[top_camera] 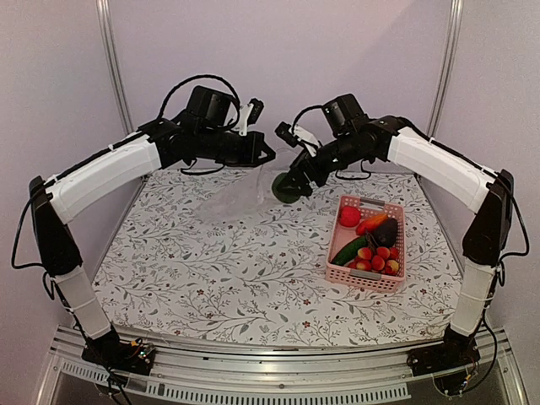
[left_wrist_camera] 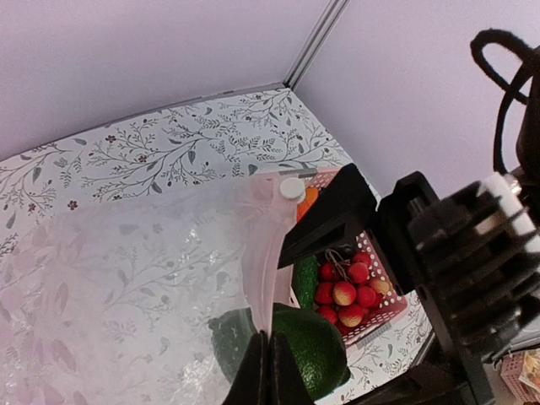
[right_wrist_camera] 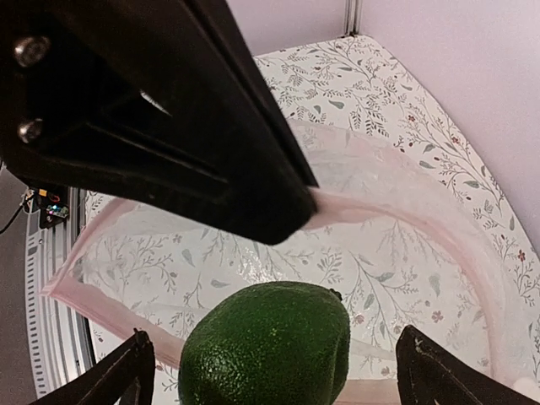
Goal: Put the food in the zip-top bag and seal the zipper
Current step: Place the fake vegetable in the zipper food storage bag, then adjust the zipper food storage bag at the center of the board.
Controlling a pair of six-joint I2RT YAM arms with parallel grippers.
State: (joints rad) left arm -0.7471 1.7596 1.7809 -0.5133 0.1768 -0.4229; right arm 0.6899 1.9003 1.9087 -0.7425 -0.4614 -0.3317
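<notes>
The clear zip-top bag (top_camera: 229, 202) lies at the back middle of the table, its mouth facing right. My left gripper (left_wrist_camera: 268, 359) is shut on the bag's upper mouth edge, lifting the pinkish zipper strip (right_wrist_camera: 439, 221) so the mouth gapes. My right gripper (right_wrist_camera: 274, 364) is open at that mouth. The dark green round item (right_wrist_camera: 266, 346) sits between its fingers with a gap on each side, partly past the rim (left_wrist_camera: 316, 350). Other food stays in the pink basket (top_camera: 331, 263): red ball (top_camera: 349, 217), pepper (top_camera: 372, 223), eggplant (top_camera: 386, 234), cucumber (top_camera: 348, 251), red-yellow fruits (top_camera: 377, 259).
The pink basket stands right of centre, close under the right arm. Both arms meet over the back of the table near the rear wall. The floral tablecloth (top_camera: 228, 278) covers the table, with metal corner posts behind.
</notes>
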